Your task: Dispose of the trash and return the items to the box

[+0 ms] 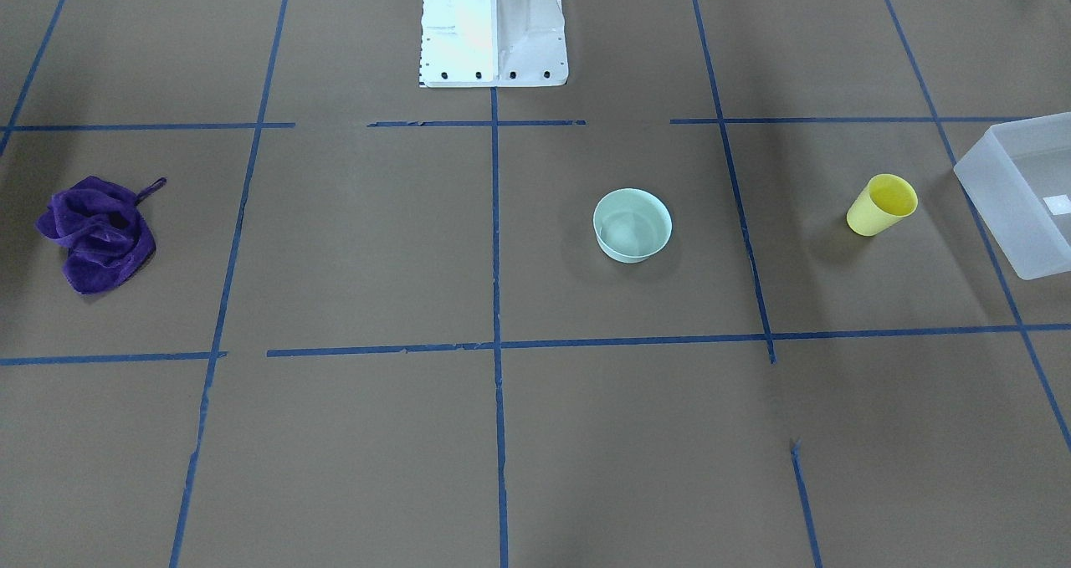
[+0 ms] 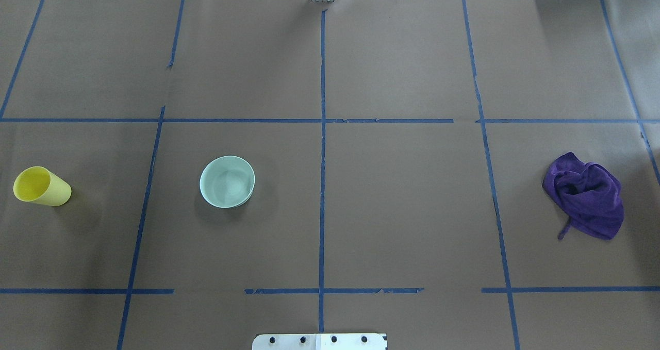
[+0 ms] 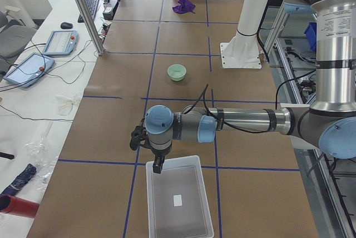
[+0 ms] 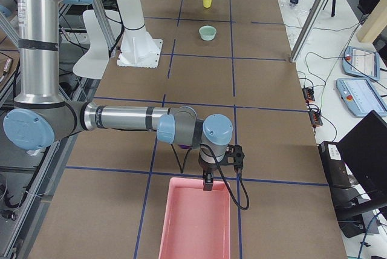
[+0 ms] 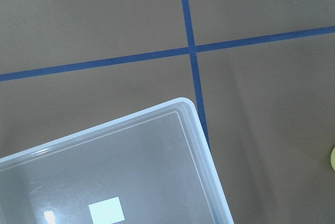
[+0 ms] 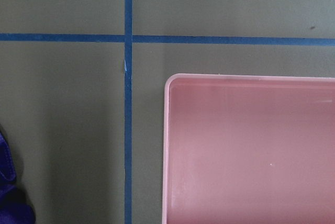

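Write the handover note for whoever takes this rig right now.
Grippers: left gripper hangs over the box edge, right gripper over the pink bin edge. Whether either is open or shut cannot be told.
Things: yellow cup stands upright beside the box. The mint bowl is upright nearer the middle. The purple cloth lies crumpled near the pink bin, outside it.
Done: nothing; the box holds only its sticker.
Left: put the cup and bowl into the box. The cloth probably goes in the pink bin.

Frosted plastic box (image 1: 992, 207), glossy bowl (image 1: 632, 227), fuzzy purple cloth (image 1: 99, 235)
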